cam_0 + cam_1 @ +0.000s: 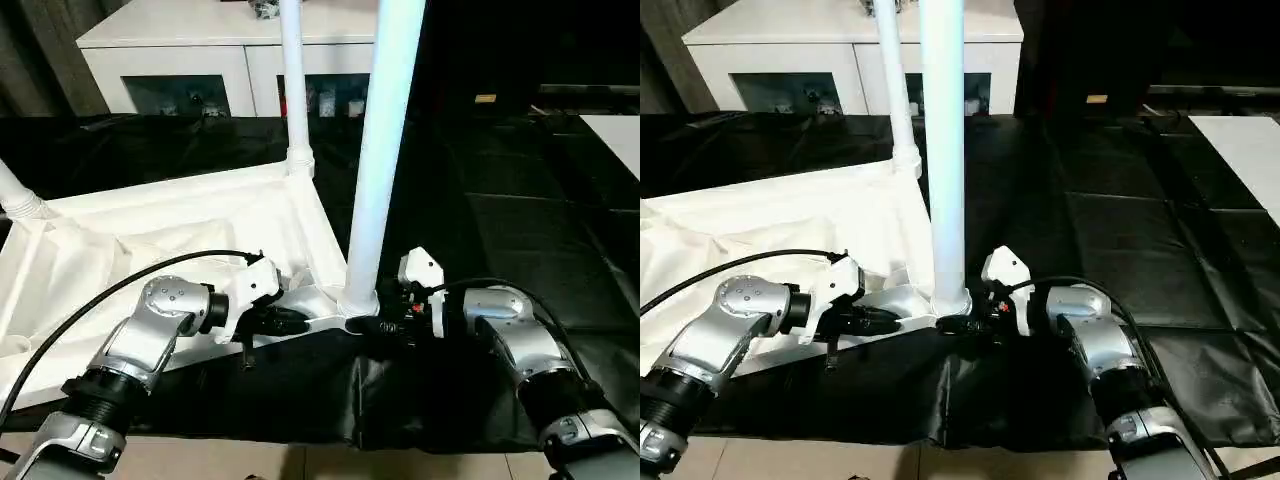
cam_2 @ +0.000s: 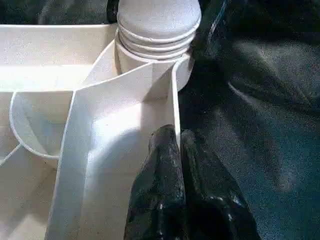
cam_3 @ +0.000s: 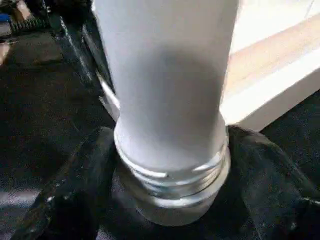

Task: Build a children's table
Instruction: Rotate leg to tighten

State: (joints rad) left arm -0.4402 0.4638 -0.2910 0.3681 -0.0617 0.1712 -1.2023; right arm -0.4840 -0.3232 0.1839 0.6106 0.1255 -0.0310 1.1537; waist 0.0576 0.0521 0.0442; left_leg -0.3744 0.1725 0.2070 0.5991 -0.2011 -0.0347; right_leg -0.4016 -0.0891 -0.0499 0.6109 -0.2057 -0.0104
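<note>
My right gripper (image 3: 170,200) stands with its fingers (image 3: 65,200) spread either side of the threaded base of the near leg (image 1: 385,150), which rises upright from its corner socket (image 1: 357,305). My left gripper (image 2: 177,150), fingers pinched onto the rim (image 2: 173,107) of the upturned table top (image 1: 150,250), sits just beside that socket.
</note>
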